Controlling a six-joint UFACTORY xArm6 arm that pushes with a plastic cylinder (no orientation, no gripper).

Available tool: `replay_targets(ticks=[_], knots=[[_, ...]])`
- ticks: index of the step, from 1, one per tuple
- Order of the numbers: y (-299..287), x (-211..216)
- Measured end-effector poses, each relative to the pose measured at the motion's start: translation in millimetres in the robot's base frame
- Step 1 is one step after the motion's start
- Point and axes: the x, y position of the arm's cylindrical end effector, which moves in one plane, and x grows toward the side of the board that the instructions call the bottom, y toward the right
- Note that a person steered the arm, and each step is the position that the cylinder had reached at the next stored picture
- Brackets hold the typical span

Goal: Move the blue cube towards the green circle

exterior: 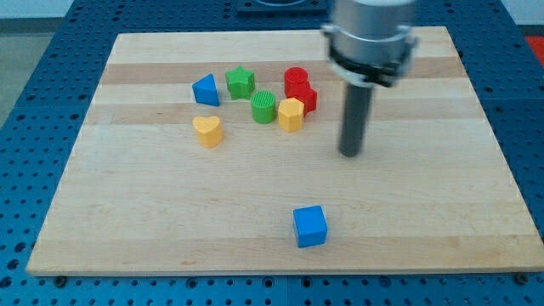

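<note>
The blue cube (309,226) sits alone on the wooden board near the view's bottom, a little right of centre. The green circle (263,107), a ribbed green cylinder, stands in the cluster toward the view's top, well above and left of the cube. My tip (350,154) is at the end of the dark rod, right of the cluster, above and to the right of the blue cube, touching no block.
Around the green circle: a yellow hexagon (291,114) touching its right side, a red cylinder (296,79) and a red star-like block (303,96), a green star (240,82), a blue triangle (205,89), a yellow heart (207,130). The board (442,212) lies on a blue pegboard table.
</note>
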Motion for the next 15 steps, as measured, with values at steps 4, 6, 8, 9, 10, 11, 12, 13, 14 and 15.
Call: replay_targets(ticks=[4,6,8,9,10,11,12,13,14,15], knots=[[-47.3,147.7],[-104.6,143.5],[-32.4,128.8],[-76.4,103.8],[-117.7,90.2],[-144.4,80.0],[-160.3,67.8],[-161.1,54.0],[-164.8,34.7],[-164.8,14.9]])
